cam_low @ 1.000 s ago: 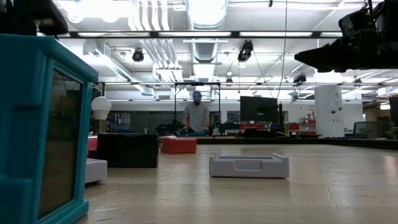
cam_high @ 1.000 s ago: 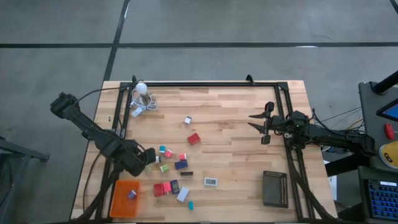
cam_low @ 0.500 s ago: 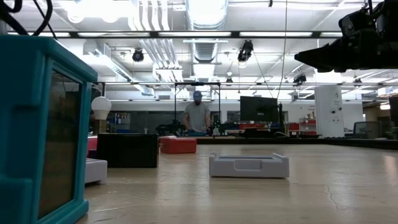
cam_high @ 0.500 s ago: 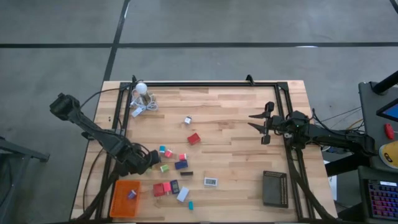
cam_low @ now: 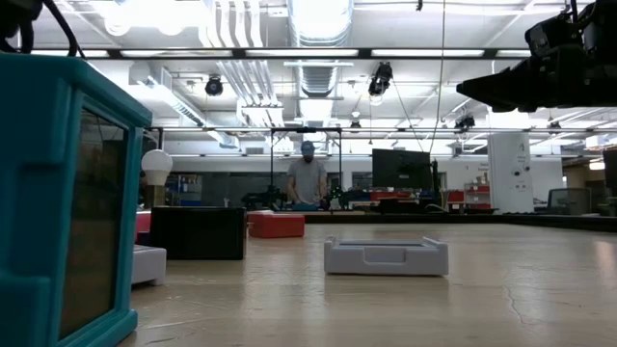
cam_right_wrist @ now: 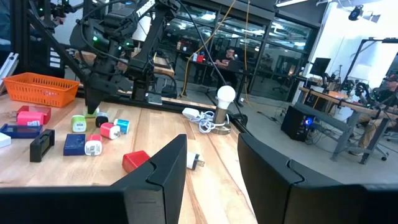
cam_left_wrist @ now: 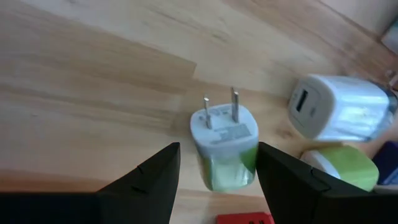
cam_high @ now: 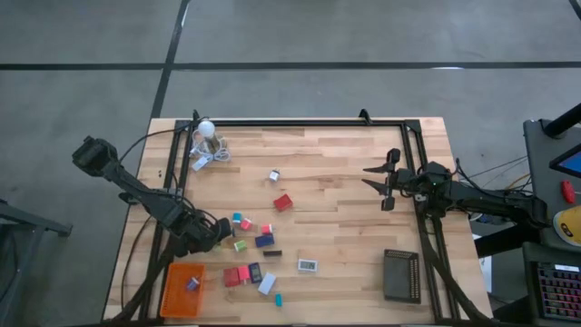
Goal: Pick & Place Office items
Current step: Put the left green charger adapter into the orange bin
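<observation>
The office items are small coloured pieces scattered over the middle of the wooden table [cam_high: 345, 145]. They include a red block [cam_high: 283, 203], a navy piece [cam_high: 264, 241], a white flat piece [cam_high: 308, 265] and a teal piece [cam_low: 58, 193]. My left gripper [cam_high: 218, 236] is open and low over the left part of the cluster. In the left wrist view its fingers stand on either side of a white and green plug charger [cam_left_wrist: 225, 146] standing on end, prongs pointing up. My right gripper [cam_high: 366, 176] waits open above the table's right side.
An orange ribbed tray [cam_high: 182, 289] with one small piece in it sits at the near left corner. A black ribbed tray [cam_high: 400, 274] sits near right. A white bulb with coiled cord [cam_high: 207, 136] is far left. A white USB charger [cam_left_wrist: 339, 115] and a green piece [cam_left_wrist: 345, 165] lie beside the straddled charger.
My left arm has swung a little toward the table's near edge, and its gripper has come closer to the left part of the cluster. The pieces and my right arm have kept still.
</observation>
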You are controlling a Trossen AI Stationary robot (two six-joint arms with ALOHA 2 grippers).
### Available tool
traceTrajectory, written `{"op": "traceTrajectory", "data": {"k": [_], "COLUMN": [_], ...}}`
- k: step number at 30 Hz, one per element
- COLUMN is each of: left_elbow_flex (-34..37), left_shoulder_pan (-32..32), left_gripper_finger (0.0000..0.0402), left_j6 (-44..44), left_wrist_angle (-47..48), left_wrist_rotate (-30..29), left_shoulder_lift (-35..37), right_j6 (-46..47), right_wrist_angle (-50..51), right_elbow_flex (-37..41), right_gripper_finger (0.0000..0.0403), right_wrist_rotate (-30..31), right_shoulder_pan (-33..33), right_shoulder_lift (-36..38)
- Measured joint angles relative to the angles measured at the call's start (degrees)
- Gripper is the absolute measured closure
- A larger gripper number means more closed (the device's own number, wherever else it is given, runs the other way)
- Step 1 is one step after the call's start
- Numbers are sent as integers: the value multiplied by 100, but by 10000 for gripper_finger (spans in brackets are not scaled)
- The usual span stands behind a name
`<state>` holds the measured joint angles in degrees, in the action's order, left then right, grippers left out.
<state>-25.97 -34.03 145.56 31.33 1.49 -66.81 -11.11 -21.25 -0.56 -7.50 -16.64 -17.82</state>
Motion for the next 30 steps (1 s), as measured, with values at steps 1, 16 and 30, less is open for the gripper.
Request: {"op": "traceTrajectory", "data": {"k": [1,16,30], "left_elbow_flex": [12,16,16], "left_shoulder_pan": [13,60,60], "left_gripper_finger": [191,192,272], "left_j6": [2,0,-23], "left_wrist_angle": [-4,-7,-31], "left_wrist_rotate": [8,26,23], "left_shoulder_lift": [0,-2,-2], "right_j6": [0,0,0], "right_wrist_angle": [1,1,1], "right_elbow_flex": [0,0,0], "right_gripper_finger": [264,264,264], "right_wrist_rotate": [0,1,0], "right_shoulder_pan": [1,0,0], "right_shoulder_lift": [0,0,0]}}
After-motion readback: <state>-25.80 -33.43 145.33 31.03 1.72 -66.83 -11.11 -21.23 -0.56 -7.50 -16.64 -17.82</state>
